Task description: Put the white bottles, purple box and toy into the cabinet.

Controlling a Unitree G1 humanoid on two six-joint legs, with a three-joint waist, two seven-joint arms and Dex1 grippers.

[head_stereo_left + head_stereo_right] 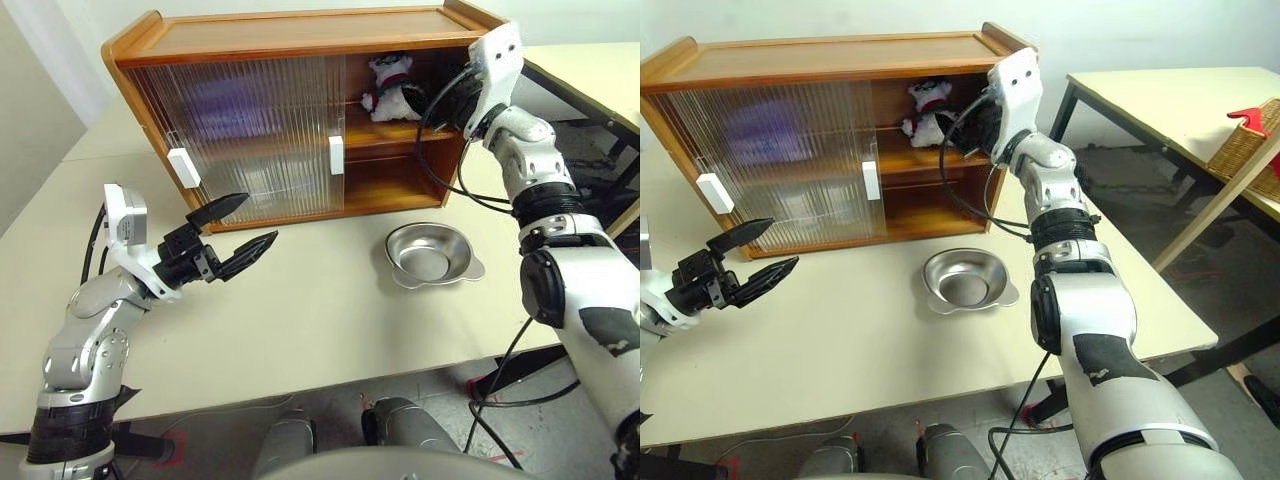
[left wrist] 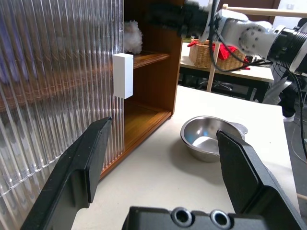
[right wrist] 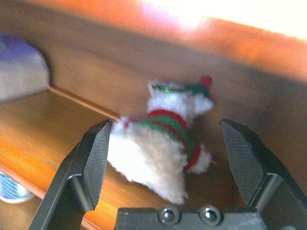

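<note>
Now toy [image 3: 163, 143] lies on cabinet [image 1: 300, 35] upper shelf; right claw [image 3: 165, 153] open around it, left claw [image 1: 232, 232] open over table [image 1: 320, 310].

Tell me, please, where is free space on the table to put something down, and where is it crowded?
The table is bare between the left gripper and the metal dish, and along its near edge. It is crowded at the cabinet opening: the right gripper stands open around the toy on the upper shelf.

Ribbed doors [image 1: 250, 140] blur the purple box [image 1: 225, 105] behind them.
</note>
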